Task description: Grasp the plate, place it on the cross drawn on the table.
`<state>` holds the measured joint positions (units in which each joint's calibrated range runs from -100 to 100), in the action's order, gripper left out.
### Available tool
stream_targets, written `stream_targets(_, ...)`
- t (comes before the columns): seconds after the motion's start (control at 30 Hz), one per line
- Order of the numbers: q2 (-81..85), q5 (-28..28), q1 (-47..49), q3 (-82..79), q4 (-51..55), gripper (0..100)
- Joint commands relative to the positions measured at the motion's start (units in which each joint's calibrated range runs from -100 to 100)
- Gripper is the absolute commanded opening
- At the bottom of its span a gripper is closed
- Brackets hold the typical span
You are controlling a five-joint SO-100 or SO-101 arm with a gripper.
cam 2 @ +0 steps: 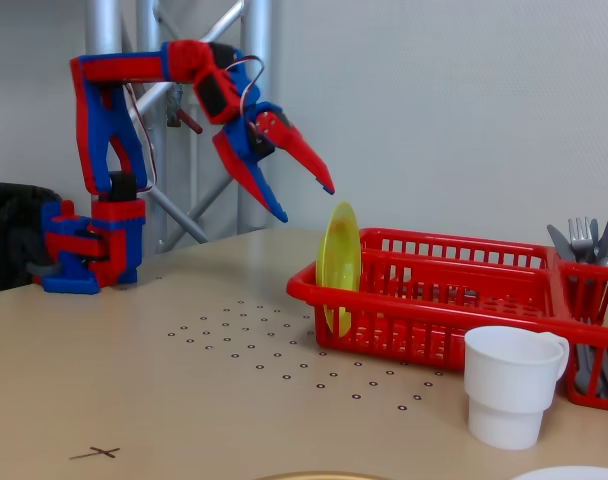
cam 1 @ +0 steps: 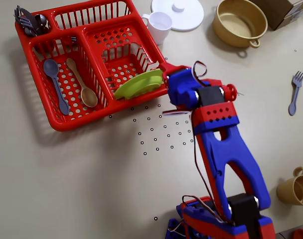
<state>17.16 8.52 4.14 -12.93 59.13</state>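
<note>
The lime-green plate (cam 1: 139, 83) stands on edge, leaning in the red basket's (cam 1: 91, 59) near-right corner; in the fixed view the plate (cam 2: 339, 262) rises above the basket rim. My gripper (cam 2: 306, 203) hangs open just above and left of the plate's top edge, touching nothing. From overhead the gripper (cam 1: 166, 73) sits over the basket corner beside the plate. The cross (cam 2: 96, 453) is a small pen mark on the beige table (cam 2: 184, 400), far from the plate. In the overhead view the wrist mostly covers the cross.
The basket also holds spoons (cam 1: 81, 82) and cutlery. To its right in the overhead view stand a white cup (cam 1: 160, 25), a white lid (cam 1: 179, 12), a yellow pot (cam 1: 239, 22) and a cardboard box (cam 1: 286, 10). A grey fork (cam 1: 294, 92) and a beige mug (cam 1: 296, 189) lie right.
</note>
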Motion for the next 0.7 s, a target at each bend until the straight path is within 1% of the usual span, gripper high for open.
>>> stream_targets(0.0,-2.5,-1.3,1.5,14.2,7.4,26)
stream_targets(0.1,-8.8,-2.5,2.6,26.8,16.5,26)
stream_targets(0.17,-11.5,-2.7,3.1,31.1,18.9,26)
stream_targets(0.3,-16.0,-2.3,3.5,34.5,19.5,26)
stream_targets(0.5,-24.1,-2.2,4.5,44.6,23.1,27)
stream_targets(0.67,-27.4,-2.1,5.2,47.1,23.2,26)
